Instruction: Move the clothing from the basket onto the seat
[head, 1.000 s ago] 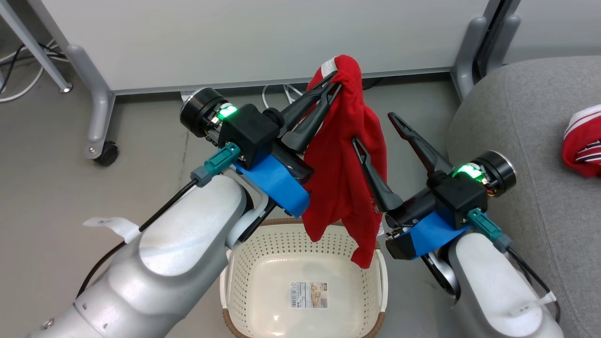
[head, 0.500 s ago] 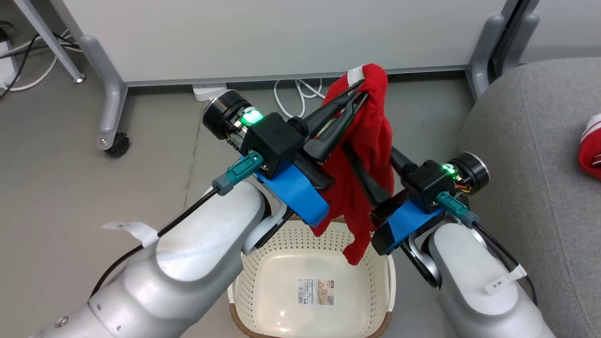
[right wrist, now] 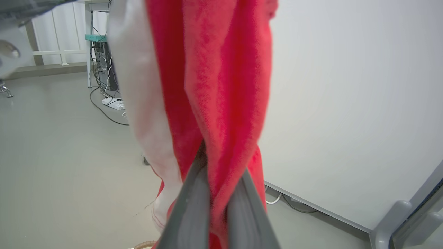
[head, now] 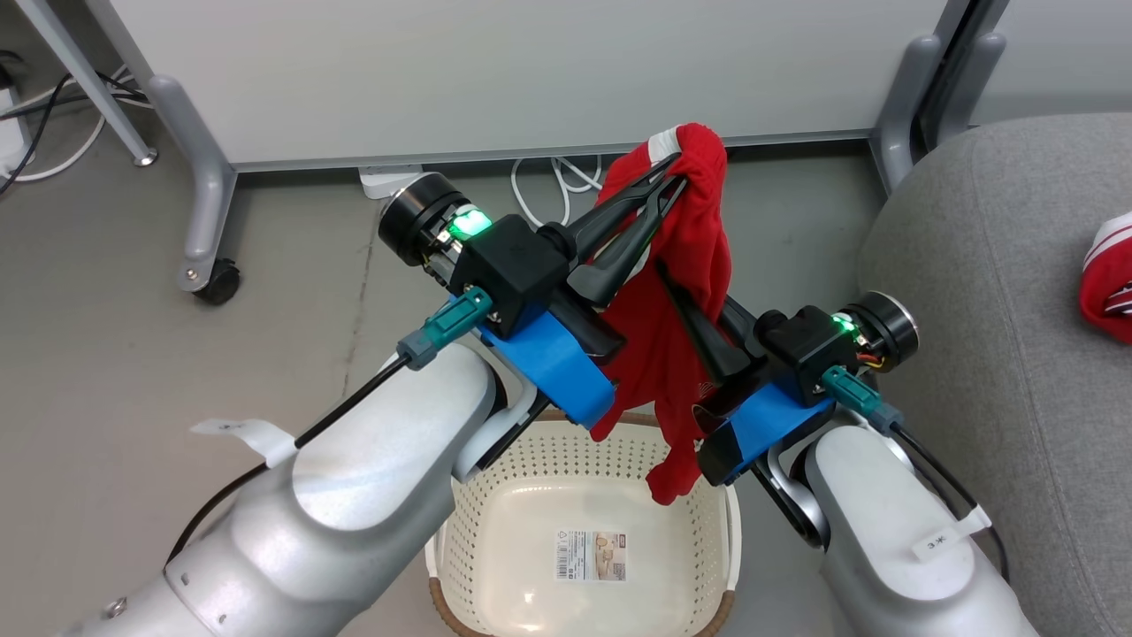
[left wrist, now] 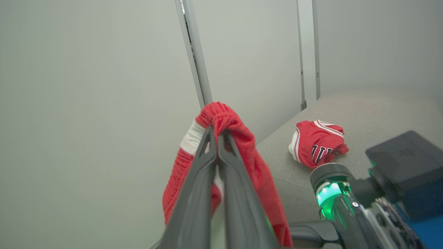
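Floor (head: pixel 133 354): smooth grey, carrying the basket (head: pixel 566 442).
Partition panel (head: pixel 531 71): white, beyond the basket, with a grey castor leg (head: pixel 199 221). White cables (head: pixel 557 177) lie at its foot.
Seat (head: pixel 990 265): grey fabric, right of the basket.
Jersey (left wrist: pixel 316 141): crumpled on the seat, well apart from the basket.
Basket interior: holds no clothing; a label (head: pixel 591 568) is on its bottom.
Shorts (head: pixel 681 265): red, hanging above the basket's far rim, the lowest fold dangling over the opening.
Left gripper (head: pixel 679 171): fingers pressed together on the gathered waistband, above and beyond the basket.
Right gripper (right wrist: pixel 221 166): fingers closed on the hanging cloth lower down, above the basket's right side.
Change: a second ago the right gripper's fingers stood wide apart beside the shorts; now they pinch them. The left gripper's grip is unchanged. The head camera has shifted slightly.
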`<state>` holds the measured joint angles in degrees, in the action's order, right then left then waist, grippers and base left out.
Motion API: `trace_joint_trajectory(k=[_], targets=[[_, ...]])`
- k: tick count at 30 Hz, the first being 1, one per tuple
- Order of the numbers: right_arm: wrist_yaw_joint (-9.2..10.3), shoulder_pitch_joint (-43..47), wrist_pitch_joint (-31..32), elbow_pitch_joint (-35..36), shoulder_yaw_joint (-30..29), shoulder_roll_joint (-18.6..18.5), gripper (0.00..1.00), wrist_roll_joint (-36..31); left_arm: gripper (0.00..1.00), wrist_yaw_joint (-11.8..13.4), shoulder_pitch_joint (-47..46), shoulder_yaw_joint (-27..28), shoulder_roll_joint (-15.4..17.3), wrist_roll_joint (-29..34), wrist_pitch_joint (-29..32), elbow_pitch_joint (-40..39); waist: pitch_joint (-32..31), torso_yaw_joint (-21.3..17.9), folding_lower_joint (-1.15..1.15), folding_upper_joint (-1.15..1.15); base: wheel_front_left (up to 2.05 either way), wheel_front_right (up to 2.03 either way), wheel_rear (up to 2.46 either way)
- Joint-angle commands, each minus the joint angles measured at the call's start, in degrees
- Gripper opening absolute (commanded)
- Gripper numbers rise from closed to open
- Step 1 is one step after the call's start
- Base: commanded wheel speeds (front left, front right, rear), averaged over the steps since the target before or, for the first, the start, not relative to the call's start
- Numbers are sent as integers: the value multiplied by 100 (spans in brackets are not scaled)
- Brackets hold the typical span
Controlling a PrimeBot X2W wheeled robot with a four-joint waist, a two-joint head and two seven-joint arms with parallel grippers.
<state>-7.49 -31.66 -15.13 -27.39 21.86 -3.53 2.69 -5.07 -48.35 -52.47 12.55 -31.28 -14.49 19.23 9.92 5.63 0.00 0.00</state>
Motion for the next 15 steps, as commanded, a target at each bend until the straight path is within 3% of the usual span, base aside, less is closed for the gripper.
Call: trace_joint_trajectory(k=[1,4,5,6,15], targets=[[-2,77,-3,37,-3,22,0,28,0,26,38,-1,26,-33,-19,16,-8,-8,0,0,0,0,0],[-2,84,-3,64,-26,27,0,55,0,56,50,6,17,-29,-25,35,-12,-13,0,0,0,0,0],[-1,85,-3,76,-47,28,0,61,45,66,52,3,13,-22,-25,42,-9,-12,0,0,0,0,0],[-2,81,-4,95,-74,27,0,61,100,83,55,-1,7,-17,-26,44,-5,-9,0,0,0,0,0],[-2,99,-4,294,-608,-50,0,42,100,128,136,-51,48,53,-42,15,94,15,0,0,0,0,0]])
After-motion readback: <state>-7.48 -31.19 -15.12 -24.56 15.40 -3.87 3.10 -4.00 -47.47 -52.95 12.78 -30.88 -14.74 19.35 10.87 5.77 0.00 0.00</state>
